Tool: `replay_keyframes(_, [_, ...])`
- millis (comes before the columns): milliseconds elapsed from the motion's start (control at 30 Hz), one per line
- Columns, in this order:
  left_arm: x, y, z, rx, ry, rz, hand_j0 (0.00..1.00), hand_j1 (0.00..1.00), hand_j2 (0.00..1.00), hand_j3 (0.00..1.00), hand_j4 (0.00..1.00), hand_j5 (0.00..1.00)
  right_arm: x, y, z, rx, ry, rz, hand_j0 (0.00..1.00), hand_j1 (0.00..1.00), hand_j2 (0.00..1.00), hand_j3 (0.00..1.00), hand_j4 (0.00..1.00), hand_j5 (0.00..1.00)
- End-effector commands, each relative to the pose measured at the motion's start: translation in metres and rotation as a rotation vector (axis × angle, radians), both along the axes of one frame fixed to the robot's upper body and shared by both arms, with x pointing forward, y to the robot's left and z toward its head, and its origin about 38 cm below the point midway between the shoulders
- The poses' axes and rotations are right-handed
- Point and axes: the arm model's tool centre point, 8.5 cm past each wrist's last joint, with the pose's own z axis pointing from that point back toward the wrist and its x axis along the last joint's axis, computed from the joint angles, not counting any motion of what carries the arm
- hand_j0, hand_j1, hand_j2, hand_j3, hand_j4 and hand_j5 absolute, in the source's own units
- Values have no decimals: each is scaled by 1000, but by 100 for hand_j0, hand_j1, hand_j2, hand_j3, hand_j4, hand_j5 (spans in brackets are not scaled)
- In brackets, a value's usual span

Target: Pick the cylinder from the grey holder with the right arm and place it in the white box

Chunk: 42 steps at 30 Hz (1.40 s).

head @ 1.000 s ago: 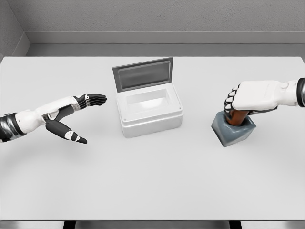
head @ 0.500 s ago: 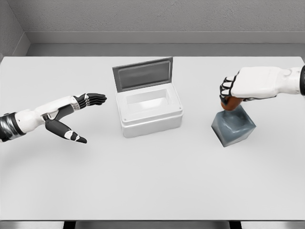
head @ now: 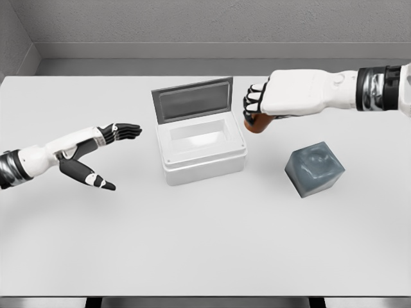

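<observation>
my right hand (head: 282,102): fist round brown cylinder (head: 258,124), just right of white box (head: 202,154)
holder (head: 314,168): on table (head: 205,244)
my left hand (head: 96,147): fingers spread

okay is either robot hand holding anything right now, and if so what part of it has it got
The right robot hand holds the brown cylinder, fingers wrapped round its upper part; only the lower end shows beneath the hand. The left robot hand is open and holds nothing.
</observation>
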Motion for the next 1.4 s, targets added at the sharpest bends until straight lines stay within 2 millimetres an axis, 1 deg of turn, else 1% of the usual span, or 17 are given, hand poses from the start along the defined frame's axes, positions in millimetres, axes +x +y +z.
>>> replay_keyframes(0, [1,1,0,-6,3,7,100,100,100,100,100,100,0,14,1,29,3,27,25,25,25,25,25,25])
replay_keyframes(100, [1,1,0,-6,3,7,100,100,100,100,100,100,0,24,5,40,-7,51,26,26,26,26,26,26])
replay_keyframes(233, [1,2,0,-6,4,9,100,100,100,100,100,100,-1,46,4,59,-6,95,26,26,26,26,26,26])
replay_keyframes(300, [2,10,1,-2,8,30,100,100,100,100,100,100,1,56,-1,59,8,112,26,26,26,26,26,26])
replay_keyframes(333, [2,13,2,3,5,36,100,100,100,100,100,100,3,57,-2,61,13,106,26,26,26,26,26,26])
replay_keyframes(367, [4,20,0,14,9,55,100,100,100,100,100,100,8,55,-3,60,18,92,26,26,26,26,26,26])
replay_keyframes(400, [9,34,-4,37,16,97,100,100,100,100,100,100,10,53,-4,60,23,83,26,26,26,26,26,26])
replay_keyframes(433, [10,37,-3,39,13,106,100,100,100,100,100,100,13,51,-6,59,29,71,26,26,26,26,26,26])
replay_keyframes(500, [10,32,-5,37,16,95,100,100,100,100,100,100,19,46,-12,51,47,47,26,26,26,26,26,26])
replay_keyframes(567, [9,28,-8,46,14,83,100,100,100,100,100,100,22,44,-14,49,52,36,26,26,26,26,26,26])
replay_keyframes(733, [8,27,-10,61,12,74,100,100,100,100,100,100,27,41,-23,23,58,14,26,26,26,26,26,26])
replay_keyframes(800, [8,27,-11,62,15,75,100,100,100,100,100,100,28,42,-26,20,65,13,26,26,26,26,26,26])
replay_keyframes(867, [8,27,-11,62,15,75,100,100,100,100,100,100,34,46,-31,19,73,4,26,26,26,26,26,26])
replay_keyframes(933, [8,27,-11,63,15,75,100,100,100,100,100,100,34,50,-33,16,74,11,26,26,26,26,26,26])
replay_keyframes(1167, [7,27,-12,63,18,74,100,100,100,100,100,100,43,46,-41,-4,79,-25,26,26,26,26,26,26])
replay_keyframes(1367, [7,27,-13,64,19,76,100,100,100,100,100,100,46,45,-48,-16,93,-33,26,26,26,26,26,26])
